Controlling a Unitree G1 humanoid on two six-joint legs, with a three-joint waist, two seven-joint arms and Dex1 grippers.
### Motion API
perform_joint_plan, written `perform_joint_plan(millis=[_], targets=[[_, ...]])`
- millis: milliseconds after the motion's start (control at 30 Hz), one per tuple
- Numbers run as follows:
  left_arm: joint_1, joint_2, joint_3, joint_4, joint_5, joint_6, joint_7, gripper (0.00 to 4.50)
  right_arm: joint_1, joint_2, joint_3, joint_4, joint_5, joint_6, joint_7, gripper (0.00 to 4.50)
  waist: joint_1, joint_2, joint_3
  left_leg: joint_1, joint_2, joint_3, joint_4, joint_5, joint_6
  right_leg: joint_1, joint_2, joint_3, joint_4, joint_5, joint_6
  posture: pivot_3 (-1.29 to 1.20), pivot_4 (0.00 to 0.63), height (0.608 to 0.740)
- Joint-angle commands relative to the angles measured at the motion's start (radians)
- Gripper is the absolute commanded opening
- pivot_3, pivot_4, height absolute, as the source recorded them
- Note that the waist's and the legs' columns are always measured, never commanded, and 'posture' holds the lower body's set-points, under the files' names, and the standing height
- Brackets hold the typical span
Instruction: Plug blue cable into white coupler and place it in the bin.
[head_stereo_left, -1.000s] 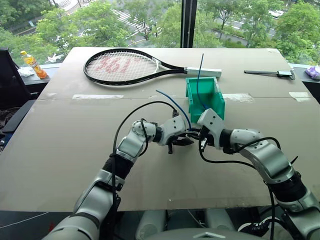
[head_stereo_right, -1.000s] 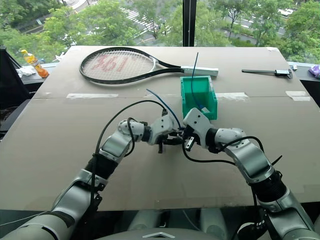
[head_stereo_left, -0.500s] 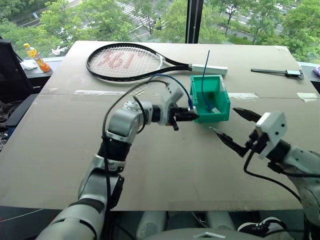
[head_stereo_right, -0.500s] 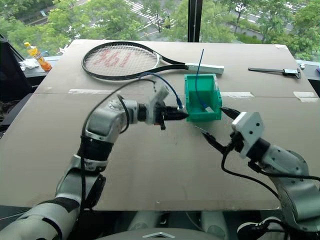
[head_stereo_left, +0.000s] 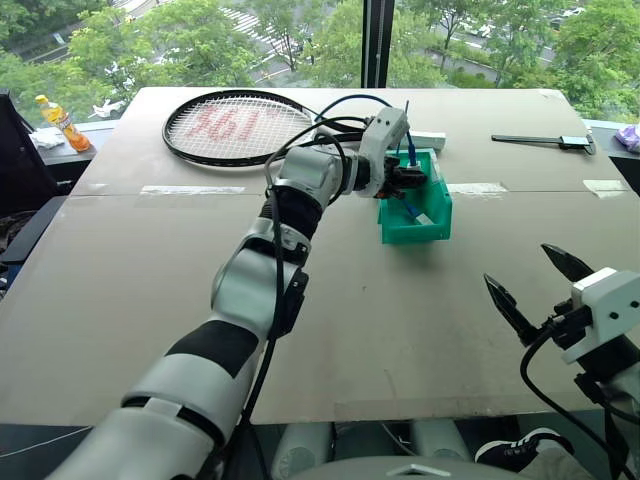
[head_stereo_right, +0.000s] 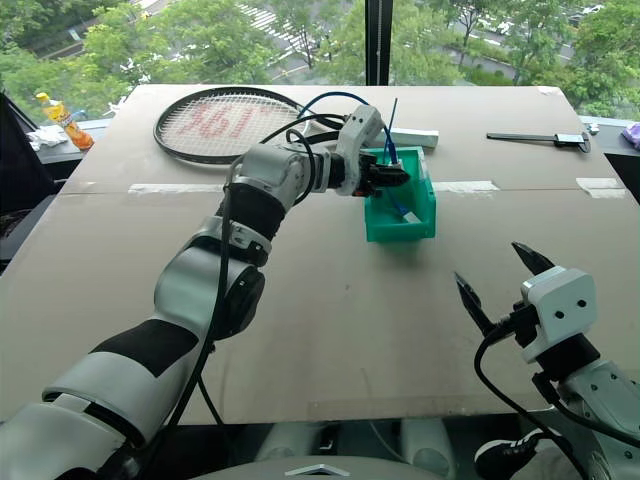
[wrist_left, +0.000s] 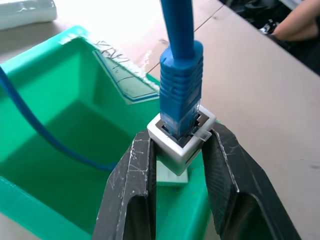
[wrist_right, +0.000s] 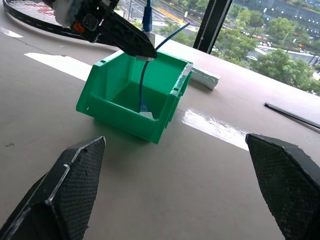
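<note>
The table (taped seam across) carries a racket at eleven o'clock, bin at centre, and tool at one.

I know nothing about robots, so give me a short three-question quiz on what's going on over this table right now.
1. True or false: the blue cable is plugged into the white coupler.
2. The left pincer holds the coupler where? A) on the tennis racket B) over the bin C) on bare table
3. Fill in: the right pincer stands ___ and holds nothing.

Key: 1 true; 2 B; 3 open.
</note>
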Motion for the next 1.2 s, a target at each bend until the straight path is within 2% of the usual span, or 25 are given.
perform_joint_plan(millis=[33, 200, 233, 267, 400, 500, 633, 800, 1000, 1200], targets=[[-0.072, -0.006, 0.022, 0.071, 0.023, -0.036, 0.002, 2.05, 0.01, 0.006, -0.006, -0.042, -0.004, -0.028, -0.016, 4.5, 0.0, 0.0, 0.0, 0.0, 0.0, 0.0, 0.0, 0.0, 0.0, 0.0, 0.0, 0.0, 0.0, 0.0, 0.0, 0.0, 0.15, 0.74], [-0.107, 0.022, 0.038, 0.056, 0.027, 0.035, -0.011, 4.29, -0.012, 0.006, 0.006, -0.019, -0.004, -0.032, -0.023, 4.5, 0.0, 0.0, 0.001, -0.001, 0.0, 0.0, 0.0, 0.0, 0.0, 0.0, 0.0, 0.0, 0.0, 0.0, 0.0, 0.0, 0.15, 0.74], [-0.107, 0.034, 0.04, 0.03, 0.018, 0.066, -0.031, 4.41, -0.018, 0.004, 0.01, -0.013, -0.005, -0.033, -0.023, 4.5, -0.001, 0.0, 0.001, -0.001, 0.0, 0.0, 0.0, 0.0, 0.0, -0.001, 0.0, 0.0, 0.0, 0.0, 0.0, 0.0, 0.15, 0.74], [-0.107, 0.041, 0.042, 0.013, 0.012, 0.086, -0.043, 4.41, -0.022, 0.002, 0.012, -0.007, -0.004, -0.035, -0.022, 4.5, -0.002, 0.0, 0.001, -0.001, 0.0, 0.0, 0.0, 0.0, 0.0, -0.001, 0.0, 0.0, 0.0, 0.0, 0.0, 0.0, 0.15, 0.74], [0.035, 0.143, 0.07, -0.386, -0.099, 0.231, -0.152, 4.41, -0.074, -0.018, 0.029, 0.039, 0.002, -0.037, -0.005, 4.5, -0.012, 0.001, 0.002, -0.001, 0.001, 0.001, 0.0, 0.0, 0.0, -0.002, 0.0, 0.001, 0.001, 0.0, 0.0, 0.0, 0.15, 0.74], [0.252, 0.171, 0.093, -0.697, -0.113, 0.103, -0.116, 4.41, -0.104, -0.037, 0.03, 0.083, 0.01, -0.042, 0.018, 4.5, -0.018, 0.003, 0.001, 0.0, 0.002, 0.001, -0.001, 0.001, -0.001, -0.002, -0.001, 0.003, 0.001, 0.002, -0.004, 0.0, 0.15, 0.74], [0.523, 0.255, 0.118, -0.965, -0.157, -0.023, -0.191, 4.41, -0.156, -0.068, 0.019, 0.165, 0.03, -0.058, 0.059, 4.5, -0.022, 0.004, 0.001, 0.002, 0.002, 0.004, -0.002, 0.003, -0.005, -0.002, -0.002, 0.006, 0.001, 0.003, -0.005, 0.0, 0.15, 0.74], [0.825, 0.375, 0.229, -1.148, -0.263, -0.041, -0.244, 4.41, -0.159, -0.111, 0.001, 0.289, 0.026, -0.122, 0.127, 4.5, -0.014, 0.004, 0.001, 0.002, 0.002, 0.004, -0.002, 0.001, -0.002, -0.002, -0.002, 0.005, 0.001, 0.003, -0.005, 0.0, 0.15, 0.74], [1.196, 0.527, 0.341, -1.27, -0.257, -0.163, -0.299, 4.41, -0.056, -0.154, -0.064, 0.383, 0.045, -0.206, 0.244, 4.5, -0.002, 0.005, 0.001, 0.004, 0.002, 0.005, -0.002, 0.0, 0.0, -0.001, -0.003, 0.006, 0.001, 0.0, -0.009, 0.0, 0.15, 0.74], [1.446, 0.57, 0.438, -1.292, -0.29, -0.226, -0.298, 4.41, 0.011, -0.184, -0.133, 0.426, 0.089, -0.229, 0.318, 4.5, 0.006, 0.005, 0.001, 0.006, 0.003, 0.005, -0.001, 0.0, 0.0, 0.002, -0.008, 0.005, 0.001, 0.0, -0.008, 0.0, 0.15, 0.74]])
